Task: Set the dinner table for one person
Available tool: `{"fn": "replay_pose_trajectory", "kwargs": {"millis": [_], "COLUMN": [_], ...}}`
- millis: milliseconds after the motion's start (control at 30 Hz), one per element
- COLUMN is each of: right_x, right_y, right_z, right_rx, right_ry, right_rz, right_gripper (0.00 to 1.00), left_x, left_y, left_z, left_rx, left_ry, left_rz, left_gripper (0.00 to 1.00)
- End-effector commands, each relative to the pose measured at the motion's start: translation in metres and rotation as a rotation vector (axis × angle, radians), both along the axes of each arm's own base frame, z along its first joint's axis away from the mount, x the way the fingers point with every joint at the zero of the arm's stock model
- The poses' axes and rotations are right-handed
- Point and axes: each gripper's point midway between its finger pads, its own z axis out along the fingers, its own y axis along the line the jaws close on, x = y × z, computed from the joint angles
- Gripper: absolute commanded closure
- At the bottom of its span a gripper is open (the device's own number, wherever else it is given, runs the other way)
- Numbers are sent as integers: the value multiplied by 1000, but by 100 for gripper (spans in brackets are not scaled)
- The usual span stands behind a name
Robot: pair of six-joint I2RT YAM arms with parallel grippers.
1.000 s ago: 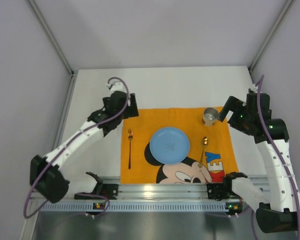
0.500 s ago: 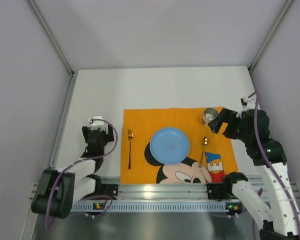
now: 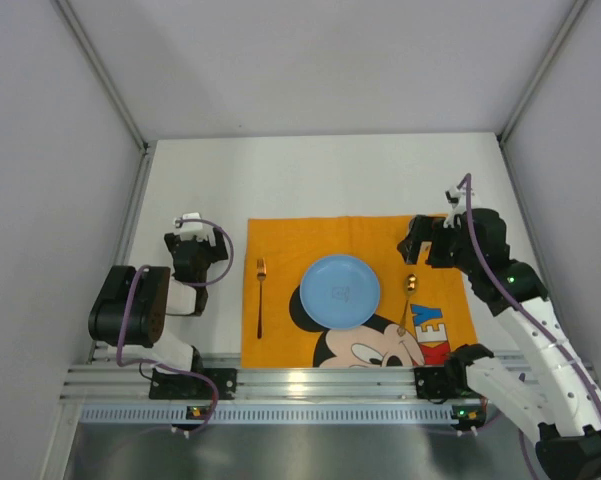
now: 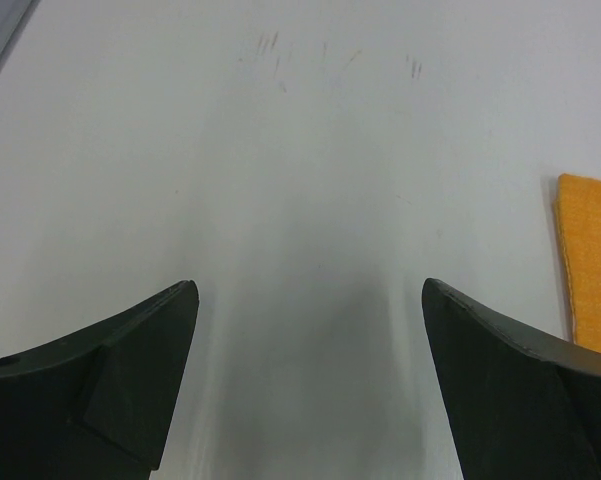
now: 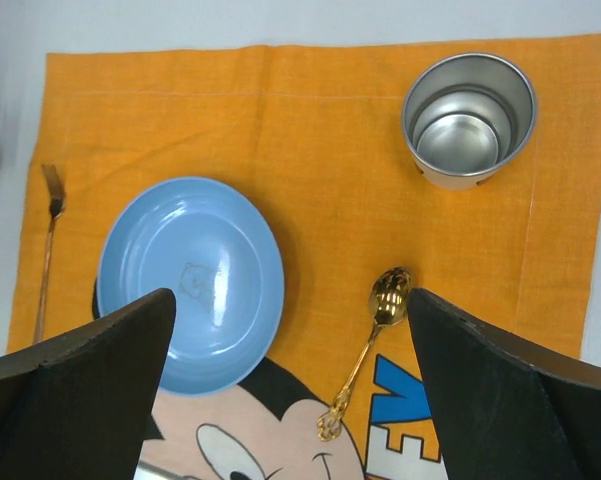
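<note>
The white dinner table (image 3: 320, 175) holds an orange Mickey Mouse placemat (image 3: 290, 240). On the mat lie a blue plate (image 3: 340, 290), a gold fork (image 3: 260, 297) to its left and a gold spoon (image 3: 409, 293) to its right. A steel cup (image 5: 469, 118) stands upright at the mat's far right corner; the right arm hides it in the top view. My right gripper (image 3: 418, 240) is open and empty, high above the mat (image 5: 320, 120). My left gripper (image 3: 195, 255) is open and empty over bare table (image 4: 300, 150), left of the mat (image 4: 590, 250).
Grey walls enclose the table on the left, far and right sides. An aluminium rail (image 3: 320, 380) with the arm bases runs along the near edge. The left arm is folded back near its base (image 3: 130, 305).
The left arm has pulled back from the mat's far left corner and folded near its base. The right gripper has moved left over the cup and mat.
</note>
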Motion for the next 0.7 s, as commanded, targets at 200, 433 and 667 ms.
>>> {"fn": "replay_pose_trajectory", "kwargs": {"millis": [200,433,667], "right_x": [48,71,135], "right_y": [-19,-63,-49], "right_z": [-55,-95,-95], "right_rx": [-204,-296,-392], "right_ry": [-221,-437,-538], "right_rz": [-55,-208,0], "right_gripper": [0,0,0], "left_x": [22,22,22], "left_y": [-4,-4,-4], "left_z": [34,35,34], "left_rx": [-14,-14,-14], "left_ry": [-122,-123,-123], "left_rz": [-24,-24,-24], "left_gripper": [2,1,2]}}
